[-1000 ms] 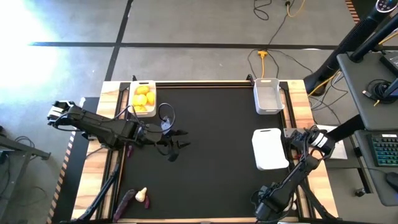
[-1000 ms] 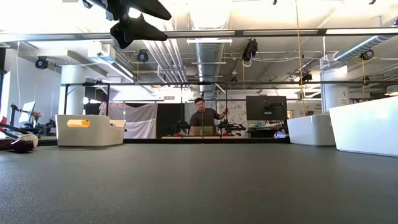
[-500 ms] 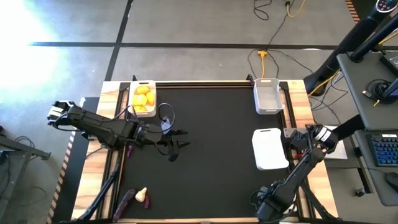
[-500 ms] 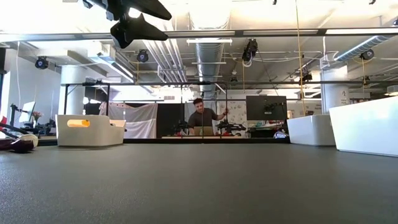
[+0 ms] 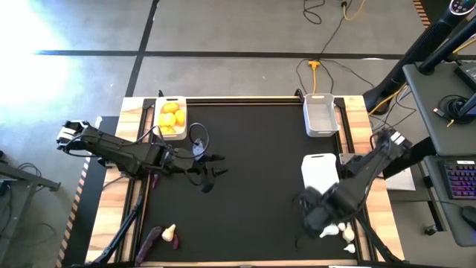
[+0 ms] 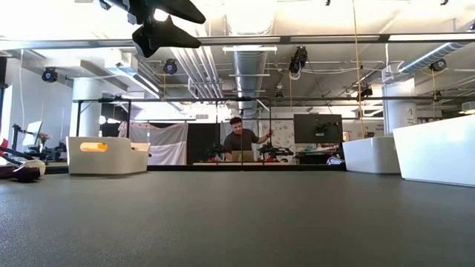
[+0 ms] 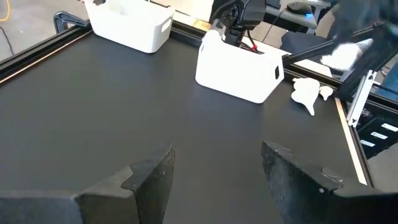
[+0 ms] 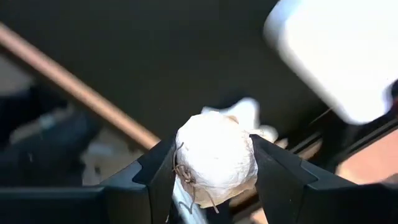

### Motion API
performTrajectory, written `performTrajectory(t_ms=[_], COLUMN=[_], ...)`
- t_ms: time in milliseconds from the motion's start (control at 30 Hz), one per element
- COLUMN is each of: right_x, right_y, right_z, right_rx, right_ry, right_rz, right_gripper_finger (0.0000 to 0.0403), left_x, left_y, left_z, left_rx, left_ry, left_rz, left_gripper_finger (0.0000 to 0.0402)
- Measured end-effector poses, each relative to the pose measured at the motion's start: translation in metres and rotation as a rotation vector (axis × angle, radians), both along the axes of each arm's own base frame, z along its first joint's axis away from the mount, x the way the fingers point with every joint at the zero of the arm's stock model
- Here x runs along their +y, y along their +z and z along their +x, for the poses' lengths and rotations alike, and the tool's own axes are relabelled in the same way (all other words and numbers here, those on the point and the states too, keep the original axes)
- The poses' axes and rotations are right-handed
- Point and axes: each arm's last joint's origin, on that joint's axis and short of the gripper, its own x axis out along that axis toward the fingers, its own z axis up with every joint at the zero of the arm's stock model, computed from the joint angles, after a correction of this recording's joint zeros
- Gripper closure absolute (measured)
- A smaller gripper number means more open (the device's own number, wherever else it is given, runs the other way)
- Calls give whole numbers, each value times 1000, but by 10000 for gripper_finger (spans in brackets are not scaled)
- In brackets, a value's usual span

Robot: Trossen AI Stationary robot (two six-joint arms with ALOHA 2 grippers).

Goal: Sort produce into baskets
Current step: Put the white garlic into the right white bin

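Note:
My right gripper [image 8: 214,163] is shut on a white garlic bulb [image 8: 214,155] above the table's near right corner [image 5: 312,214]. More garlic bulbs [image 5: 336,233] lie on the mat below it. A white basket [image 5: 321,177] stands just beyond, a second basket [image 5: 320,114] sits at the far right, and a third basket [image 5: 172,117] at the far left holds yellow fruits. A purple eggplant [image 5: 151,239] and a garlic bulb [image 5: 169,231] lie at the near left. My left gripper [image 5: 212,173] hovers open over the mat's left half, holding nothing [image 7: 214,180]. My right gripper pinches the garlic bulb between its two fingers, one on each of two opposite sides [image 8: 181,155]. The fingers come from above, pointing steeply down. The bulb is lifted clear of the mat, its stringy root end turned toward the wrist camera.
The black mat's middle [image 5: 253,156] lies bare between the arms. Wooden strips and dark rails [image 5: 357,112] edge the table. In the low view a person [image 6: 241,141] stands far behind the table, and my left gripper [image 6: 159,22] hangs high at the upper left.
My right gripper has risen quickly from the garlic pile at the near right corner and tipped to point more steeply down, carrying one bulb up with it. The arm's swing has uncovered the bulbs left on the mat. My left arm has kept still.

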Motion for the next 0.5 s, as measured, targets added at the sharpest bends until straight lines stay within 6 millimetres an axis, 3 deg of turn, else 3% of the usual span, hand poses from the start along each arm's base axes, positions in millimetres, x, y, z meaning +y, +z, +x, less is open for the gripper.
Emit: performTrajectory(t_ms=[133,233,333,500], right_x=[-38,-63,-85,-115], right_y=[16,12,-4,-49], right_z=[-3,-3,-5,-19], right_rx=[-39,-32,16,168], right_ry=[-12,10,29,40], right_rz=[-115,-165,-206,-247], right_gripper_finger=[225,225,225,225], left_x=[0,0,0,-1], left_y=[0,0,0,0], left_z=[0,0,0,0], left_rx=[1,0,-2,0], left_ry=[0,2,6,-14], left_rz=[-1,-5,-18,-50], left_gripper_finger=[178,178,178,178])
